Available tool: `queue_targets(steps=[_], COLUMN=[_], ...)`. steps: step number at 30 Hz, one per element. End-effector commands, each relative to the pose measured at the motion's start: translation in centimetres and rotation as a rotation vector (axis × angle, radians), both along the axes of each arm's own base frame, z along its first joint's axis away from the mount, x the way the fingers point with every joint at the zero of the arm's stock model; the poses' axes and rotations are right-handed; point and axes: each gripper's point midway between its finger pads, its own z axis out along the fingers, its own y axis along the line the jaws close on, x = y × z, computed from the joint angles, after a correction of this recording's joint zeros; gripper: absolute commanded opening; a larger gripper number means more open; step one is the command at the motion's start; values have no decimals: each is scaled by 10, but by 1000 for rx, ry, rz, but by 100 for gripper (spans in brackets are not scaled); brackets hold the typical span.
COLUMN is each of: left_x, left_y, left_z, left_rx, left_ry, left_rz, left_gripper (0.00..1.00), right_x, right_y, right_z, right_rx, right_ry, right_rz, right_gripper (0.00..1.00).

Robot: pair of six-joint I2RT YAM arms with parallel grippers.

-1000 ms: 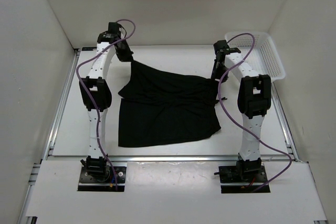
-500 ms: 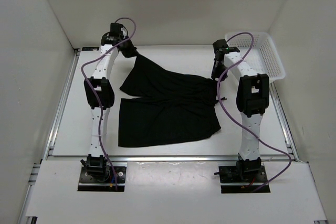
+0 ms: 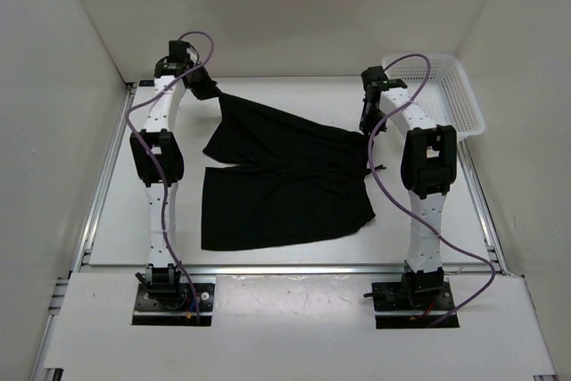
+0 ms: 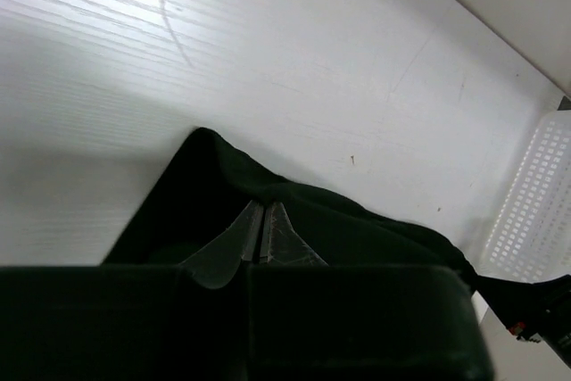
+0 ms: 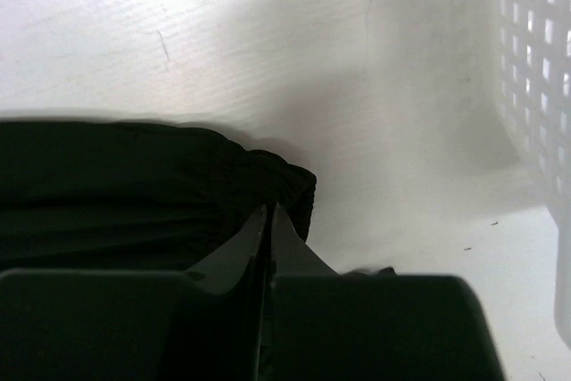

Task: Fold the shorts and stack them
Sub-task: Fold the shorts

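The black shorts [image 3: 285, 180] lie spread on the white table, near leg flat, far leg lifted at its far left corner. My left gripper [image 3: 212, 91] is shut on that corner and holds it up near the back left of the table; in the left wrist view [image 4: 260, 211] the fabric [image 4: 205, 194] drapes around the closed fingers. My right gripper [image 3: 368, 127] is shut on the waistband at the right side; in the right wrist view [image 5: 269, 213] the gathered waistband [image 5: 277, 180] sits at the closed fingertips.
A white perforated basket [image 3: 442, 91] stands at the back right, also showing in the right wrist view [image 5: 535, 86] and the left wrist view [image 4: 535, 211]. White walls enclose the table on three sides.
My left gripper has moved back and to the left with the shorts' corner, stretching the far leg out toward the back left. The right gripper has stayed in place.
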Motion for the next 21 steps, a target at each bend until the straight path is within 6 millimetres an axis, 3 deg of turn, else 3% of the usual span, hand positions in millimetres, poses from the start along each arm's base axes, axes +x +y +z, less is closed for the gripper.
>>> queue_targets(steps=[1, 11, 15, 16, 18, 20, 21], left_x=[-4, -33, -57, -66, -78, -93, -101], left_y=[24, 37, 42, 47, 51, 52, 53], left_z=[80, 77, 81, 74, 87, 79, 92], left_rx=[-28, -2, 24, 33, 66, 80, 91], left_ry=[-150, -83, -42, -13, -22, 13, -4], left_rz=[-16, -83, -111, -119, -106, -118, -111], left_gripper=[10, 10, 10, 10, 10, 10, 10], right_x=[26, 46, 42, 42, 36, 35, 28], right_y=[1, 7, 6, 6, 5, 6, 4], right_z=[25, 41, 40, 45, 48, 57, 52], right_rx=[-6, 21, 20, 22, 23, 33, 24], right_ry=[-111, -181, -172, -185, -189, -216, -194], right_rz=[-5, -12, -12, -12, -12, 1, 10], right_gripper=[0, 0, 0, 0, 0, 0, 0])
